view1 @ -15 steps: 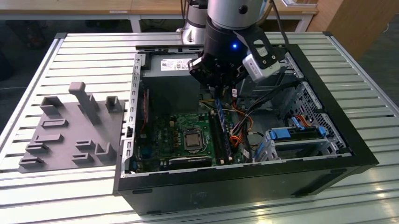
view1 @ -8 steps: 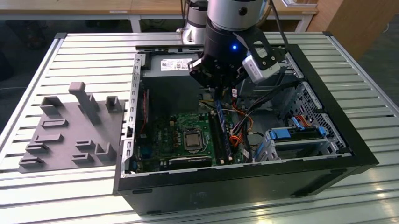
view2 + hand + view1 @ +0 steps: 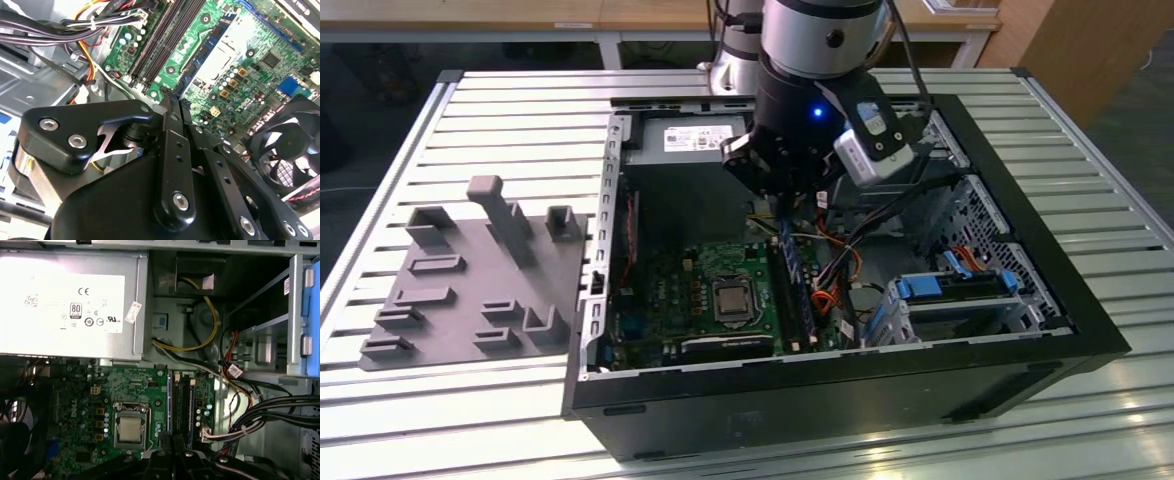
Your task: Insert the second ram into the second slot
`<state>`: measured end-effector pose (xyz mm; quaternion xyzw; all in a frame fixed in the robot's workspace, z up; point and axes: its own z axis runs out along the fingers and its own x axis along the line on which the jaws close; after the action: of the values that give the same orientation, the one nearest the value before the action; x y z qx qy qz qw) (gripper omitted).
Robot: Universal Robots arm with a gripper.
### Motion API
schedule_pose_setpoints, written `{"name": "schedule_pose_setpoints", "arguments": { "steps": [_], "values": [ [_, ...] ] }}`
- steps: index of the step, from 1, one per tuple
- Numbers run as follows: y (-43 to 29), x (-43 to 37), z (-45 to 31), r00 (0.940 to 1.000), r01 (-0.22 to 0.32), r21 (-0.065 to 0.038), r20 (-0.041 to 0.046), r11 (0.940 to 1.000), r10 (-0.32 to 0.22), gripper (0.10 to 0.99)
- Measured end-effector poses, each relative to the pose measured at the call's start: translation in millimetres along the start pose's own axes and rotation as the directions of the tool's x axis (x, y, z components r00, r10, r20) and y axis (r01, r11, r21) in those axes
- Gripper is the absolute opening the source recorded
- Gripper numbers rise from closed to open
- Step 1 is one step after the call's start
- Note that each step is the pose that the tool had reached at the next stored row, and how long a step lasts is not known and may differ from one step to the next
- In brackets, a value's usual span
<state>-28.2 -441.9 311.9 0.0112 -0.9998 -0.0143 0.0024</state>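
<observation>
The second ram [image 3: 786, 240] is a thin dark-blue stick held edge-on under my gripper [image 3: 781, 200], which is shut on it inside the open computer case. In both wrist views the shut fingertips [image 3: 172, 107] [image 3: 172, 442] pinch the blue board [image 3: 190, 77] [image 3: 169, 400], which runs away from them above the green motherboard. The black memory slots [image 3: 160, 40] [image 3: 184, 405] lie parallel to the stick and close beside it. In the exterior view the slots [image 3: 795, 305] sit just below the stick, with a dark strip standing along them.
The processor socket [image 3: 131, 429] lies beside the slots. The grey power supply [image 3: 65, 295] sits at the far end of the case, with cable bundles [image 3: 265, 415] and blue drive-bay clips [image 3: 947, 285] on the other side. A fan [image 3: 290, 150] is nearby. A grey fixture plate [image 3: 467, 280] lies at the exterior view's left.
</observation>
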Motion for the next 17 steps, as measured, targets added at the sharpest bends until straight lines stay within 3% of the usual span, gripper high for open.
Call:
{"name": "schedule_pose_setpoints", "arguments": {
  "steps": [3,11,17],
  "values": [
    [-0.1,0.6,4.8,0.9996,-0.029,0.0,0.0009,0.9996,0.029,0.133],
    [-8.7,1.4,13.0,0.9997,-0.025,0.0,-0.0065,0.9997,0.025,0.133],
    [-10.1,-1.6,23.5,0.9997,-0.021,0.0,-0.0088,0.9998,0.021,0.133]
  ]
}}
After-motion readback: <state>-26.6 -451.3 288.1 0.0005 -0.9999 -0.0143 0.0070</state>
